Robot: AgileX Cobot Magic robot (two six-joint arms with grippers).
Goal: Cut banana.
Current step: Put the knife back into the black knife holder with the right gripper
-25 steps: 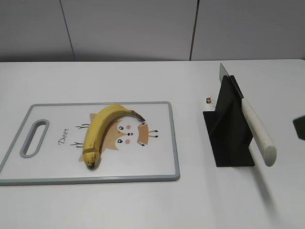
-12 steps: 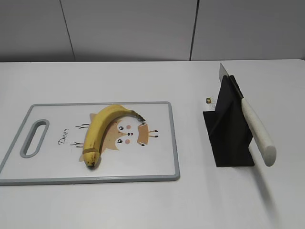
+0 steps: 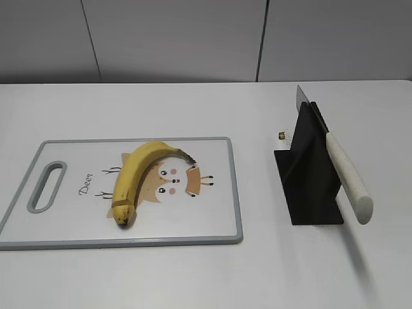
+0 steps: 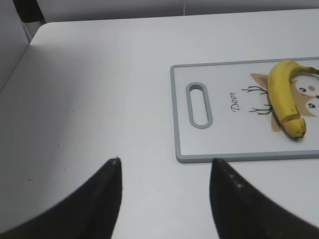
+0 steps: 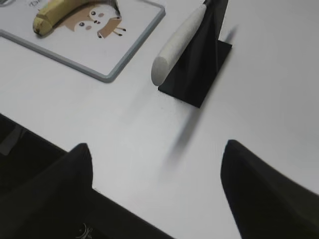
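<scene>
The yellow banana [image 3: 132, 178] lies whole and unpeeled on the white cutting board [image 3: 212, 219], its dark stem toward the board's back right. It also shows in the left wrist view [image 4: 281, 97] and the right wrist view [image 5: 60, 11]. A knife with a white handle [image 3: 348, 176] rests in a black stand [image 3: 308, 174] right of the board; the right wrist view shows the handle [image 5: 179, 42]. My left gripper [image 4: 164, 167] is open and empty over bare table left of the board. My right gripper [image 5: 157, 154] is open and empty near the table's front edge. Neither gripper shows in the exterior view.
A small brass-coloured object [image 3: 281, 134] lies on the table behind the knife stand. The board [image 4: 199, 144] has a handle slot [image 4: 199, 104] at its left end. The table's front edge [image 5: 129, 219] runs under my right gripper.
A dark part of the right arm at the right edge of the exterior view a second ago has gone out of view. Banana, board and knife have not moved.
</scene>
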